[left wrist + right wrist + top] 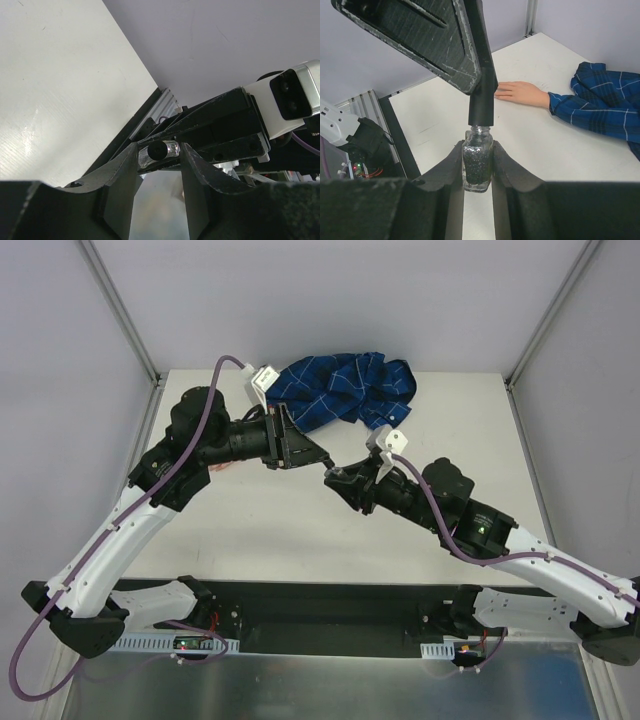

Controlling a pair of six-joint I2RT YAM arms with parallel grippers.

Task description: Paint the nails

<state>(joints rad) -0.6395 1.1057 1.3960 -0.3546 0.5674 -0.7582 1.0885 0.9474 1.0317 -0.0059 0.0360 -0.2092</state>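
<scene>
The peach dummy hand point(521, 93) lies flat on the white table, its blue checked sleeve point(600, 102) to the right. Its nails are too small to make out. The sleeve also shows in the top view point(345, 385); the hand is hidden there behind the left gripper. My right gripper point(478, 150) is shut on a small glass bottle point(478, 162) of dark glittery polish and holds it upright above the table. My left gripper point(158, 150) is closing on the bottle's black cap point(481, 107), which sits on the bottle neck. In the top view the two grippers point(322, 462) point(336, 479) meet at mid-table.
The sleeve's bunched cloth lies at the table's back middle. A black strip and an aluminium rail point(370, 100) run along the table edge. The right arm's white camera housing point(295, 95) is close in front of the left gripper. Grey walls and frame posts point(120, 310) enclose the table.
</scene>
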